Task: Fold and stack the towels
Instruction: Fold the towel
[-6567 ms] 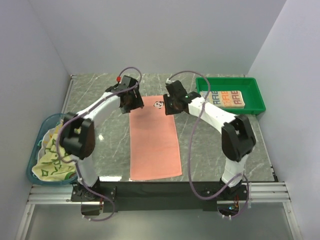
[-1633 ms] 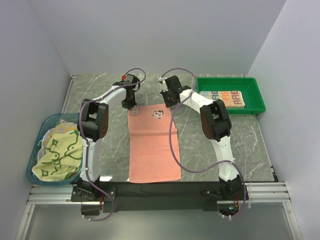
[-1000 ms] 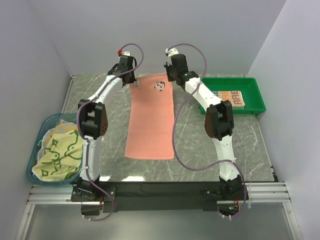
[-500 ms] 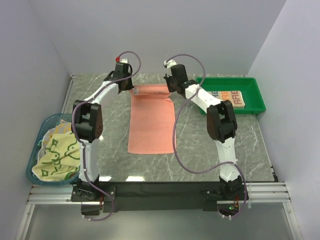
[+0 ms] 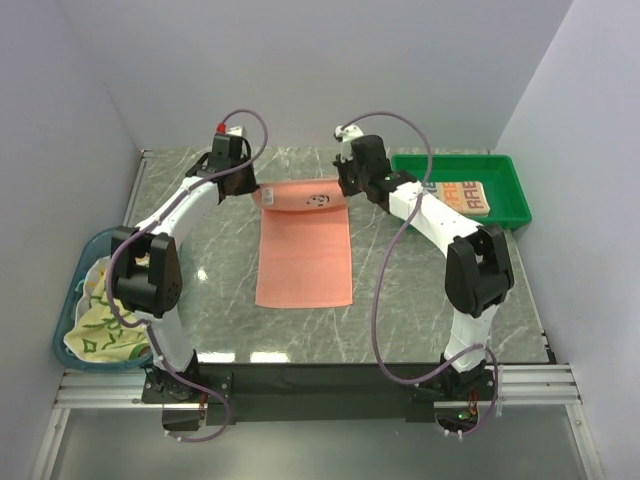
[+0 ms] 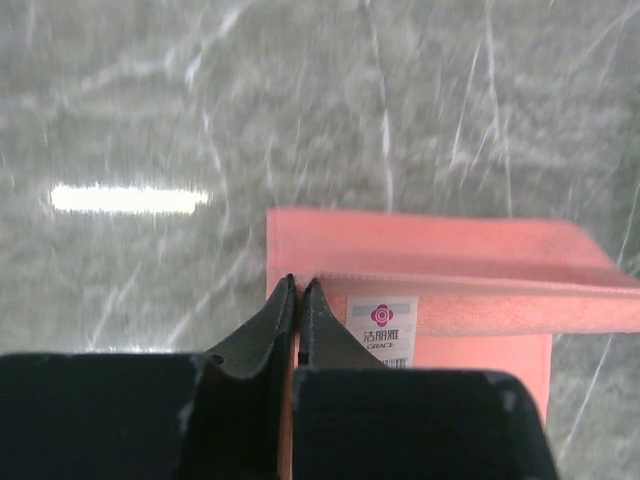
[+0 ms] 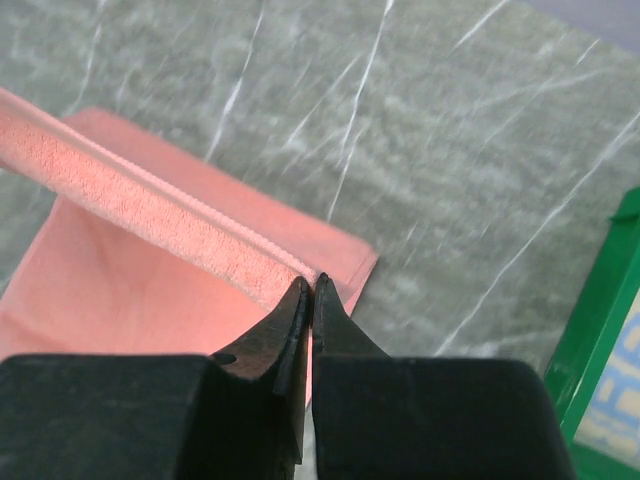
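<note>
Starting at the near side: the pink towel (image 5: 303, 255) lies lengthwise down the middle of the tabletop (image 5: 420, 290). Its near end is flat on the stone and its far end is lifted and curled over toward the front, so the panda (image 5: 320, 200) shows on the raised flap. Off to the left sits the basket (image 5: 62, 320) with the frog towels (image 5: 105, 315) heaped inside, not folded yet. Further back, the left end effector (image 6: 297, 285) is pressed together on the far left corner of the pink towel, right beside the sewn-in label (image 6: 381, 330). The right end effector (image 7: 308, 285) is pinching the far right corner along the hem. Farthest back on the right is the tray (image 5: 450, 159), with a folded cream towel (image 5: 458, 198) lying in it. Handling-wise, I'd say this thing is light, thin and totally floppy. The raised edge sags a bit between the two pinch points, so it won't hold any shape by itself. The corners on the hem look like the right place to grab, since the stitching gives the fingers something thicker to bite. The fuzzy cloth probably drags on the stone rather than sliding, which should help the flat part stay put.
</note>
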